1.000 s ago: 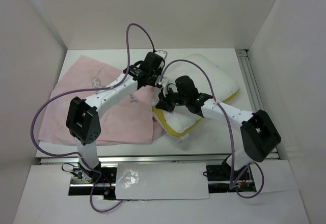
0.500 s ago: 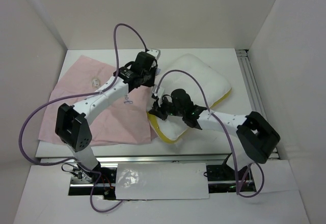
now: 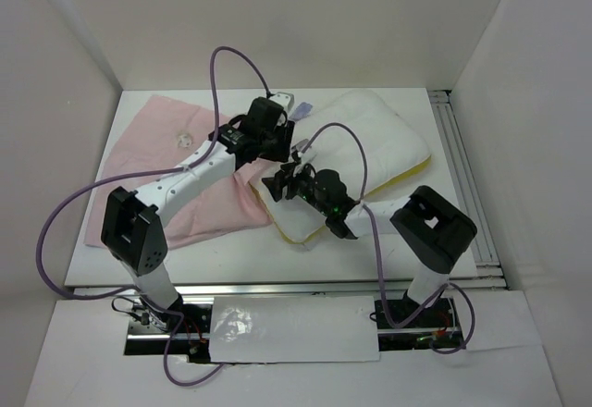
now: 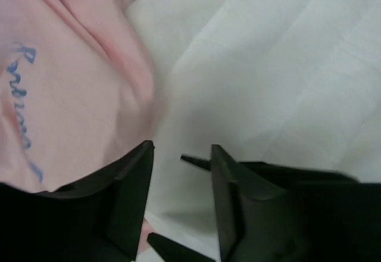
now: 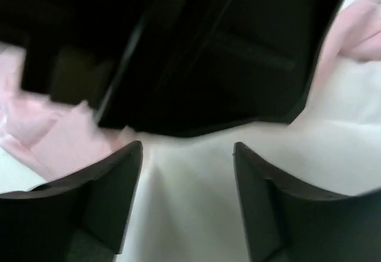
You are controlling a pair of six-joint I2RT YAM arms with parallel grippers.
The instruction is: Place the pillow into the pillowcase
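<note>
The white pillow (image 3: 379, 139), with its yellow seam along the right edge, lies at the middle right of the table, and its left end meets the pink pillowcase (image 3: 166, 162). My left gripper (image 3: 289, 145) hovers open over that junction. In the left wrist view it (image 4: 181, 155) frames white pillow (image 4: 268, 65), with pink pillowcase (image 4: 77, 83) beside its left finger. My right gripper (image 3: 276, 183) is open at the pillow's near left corner. The right wrist view shows it (image 5: 187, 149) with only pillow (image 5: 190, 214) between its fingers and the left arm's black body (image 5: 208, 47) just ahead.
White enclosure walls stand on three sides. A metal rail (image 3: 460, 166) runs along the table's right edge. Purple cables (image 3: 231, 60) loop above both arms. A small lilac tag (image 3: 303, 108) sticks out at the pillow's far left corner.
Both grippers went from shut to open. The pillow's near left end slid left toward the pillowcase, and the right arm folded in leftward with it.
</note>
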